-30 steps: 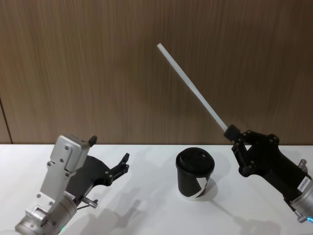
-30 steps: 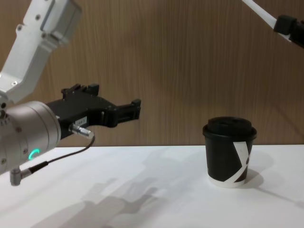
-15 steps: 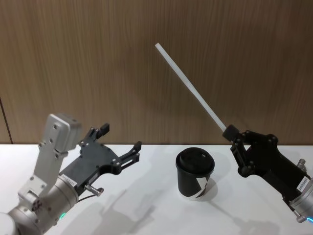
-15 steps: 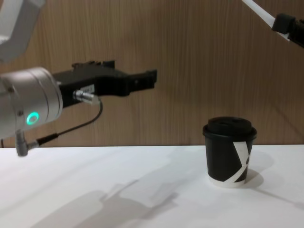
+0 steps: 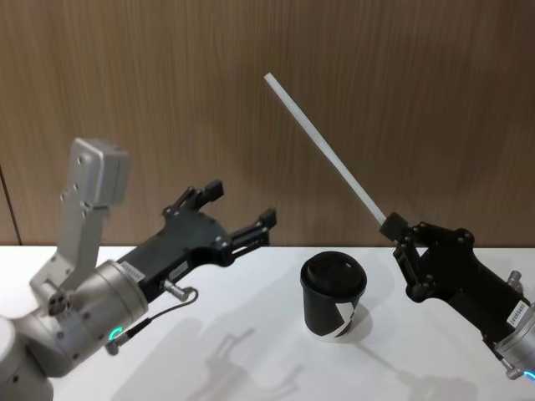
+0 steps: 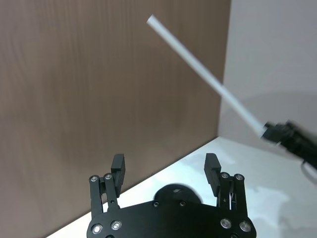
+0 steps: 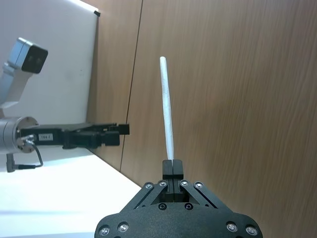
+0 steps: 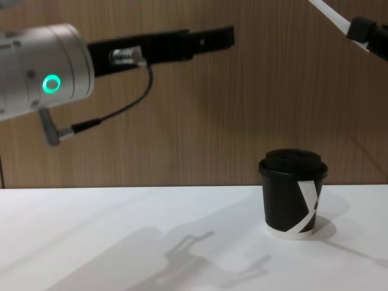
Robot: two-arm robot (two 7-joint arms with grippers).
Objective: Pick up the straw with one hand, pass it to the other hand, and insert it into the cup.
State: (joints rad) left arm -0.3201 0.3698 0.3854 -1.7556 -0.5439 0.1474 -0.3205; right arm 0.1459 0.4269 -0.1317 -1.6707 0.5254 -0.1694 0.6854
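The white straw [image 5: 326,150] slants up and to the left in the air, its lower end pinched in my right gripper [image 5: 393,225], which is shut on it above and to the right of the cup. The black lidded cup [image 5: 333,294] stands upright on the white table. My left gripper [image 5: 241,203] hangs open in the air left of the cup, fingers pointing toward the straw, well short of it. In the left wrist view the open left gripper [image 6: 165,166] has the straw [image 6: 208,77] ahead of it. The right wrist view shows the straw [image 7: 167,109] rising from the shut right gripper [image 7: 172,166].
The white table [image 5: 251,334] carries the cup [image 8: 293,197] alone. A brown wood-panel wall [image 5: 167,100] stands behind. A black cable [image 8: 115,112] loops under the left wrist [image 8: 42,79].
My left arm has risen and reached forward and right toward the straw, fingers open. The right gripper, straw and cup have stayed nearly still.
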